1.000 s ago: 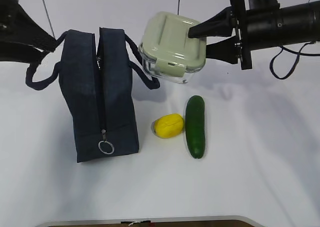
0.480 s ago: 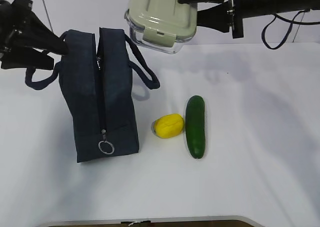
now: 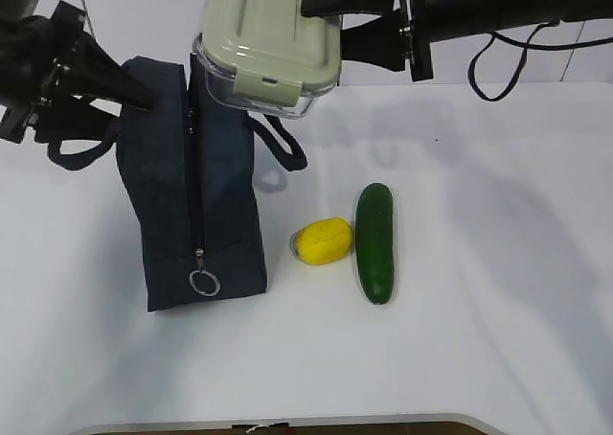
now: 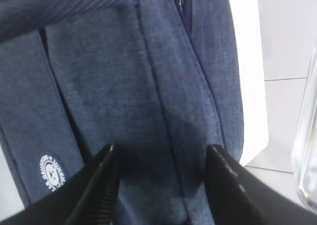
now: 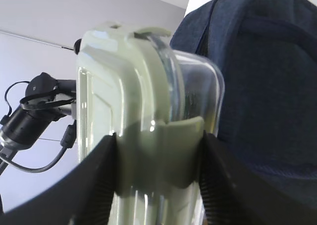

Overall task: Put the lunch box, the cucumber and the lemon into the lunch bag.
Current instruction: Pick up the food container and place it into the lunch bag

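Lunch box (image 3: 268, 47) pinched by right gripper (image 3: 330, 18) above bag (image 3: 196, 195) (left gripper (image 4: 161, 185) spread).

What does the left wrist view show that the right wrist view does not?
Only the left wrist view shows the lunch bag's white round logo and the left gripper, jaws apart against the fabric. Only the right wrist view shows the right gripper clamped on the lunch box, sage lid to the left, with the other arm behind. Both show the navy bag and part of the clear container.
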`<state>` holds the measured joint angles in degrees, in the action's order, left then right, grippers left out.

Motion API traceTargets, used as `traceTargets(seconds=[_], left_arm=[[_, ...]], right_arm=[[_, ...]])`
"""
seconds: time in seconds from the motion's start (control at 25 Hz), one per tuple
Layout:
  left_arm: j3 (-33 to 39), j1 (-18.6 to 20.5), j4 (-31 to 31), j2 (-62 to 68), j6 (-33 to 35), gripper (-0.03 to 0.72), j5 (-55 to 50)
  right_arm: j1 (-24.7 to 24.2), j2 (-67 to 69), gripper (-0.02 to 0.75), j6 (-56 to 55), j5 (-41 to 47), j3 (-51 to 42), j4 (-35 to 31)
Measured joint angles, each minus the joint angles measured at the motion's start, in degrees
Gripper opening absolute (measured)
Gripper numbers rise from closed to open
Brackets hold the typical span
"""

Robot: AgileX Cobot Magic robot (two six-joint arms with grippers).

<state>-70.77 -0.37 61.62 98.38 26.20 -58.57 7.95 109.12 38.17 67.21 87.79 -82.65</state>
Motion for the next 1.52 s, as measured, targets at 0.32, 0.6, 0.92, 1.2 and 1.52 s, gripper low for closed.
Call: traceTargets(seconds=[0.32,0.6,0.92,1.2,1.52], left_arm=[[0.02,-0.08,-0.43,0.27,0.22,0.150,-2.24],[-2.83,-0.08,-3.94,0.27,1.73,-0.010,-8.72],[-7.53,-0.08,-4.46,-0.40,1.85,-0.013,-9.92],[-7.76,-0.08,-4.58,-2.93,1.95,-0.014,-10.14],[-7.76,-0.74,-4.77,-2.92,1.95,-0.014,-10.18]], right_arm=[[1.18,0.00,0.373,-0.09,0.10,0.00,0.00],[4.10,0.00,0.373,0.01,-1.01,0.00,-0.10],[5.58,4.41,0.373,0.23,-2.83,0.13,-1.09],[5.58,9.30,0.373,0.36,-5.41,0.22,-1.19],[7.44,11.99,0.373,1.21,-7.05,1.45,-3.66]])
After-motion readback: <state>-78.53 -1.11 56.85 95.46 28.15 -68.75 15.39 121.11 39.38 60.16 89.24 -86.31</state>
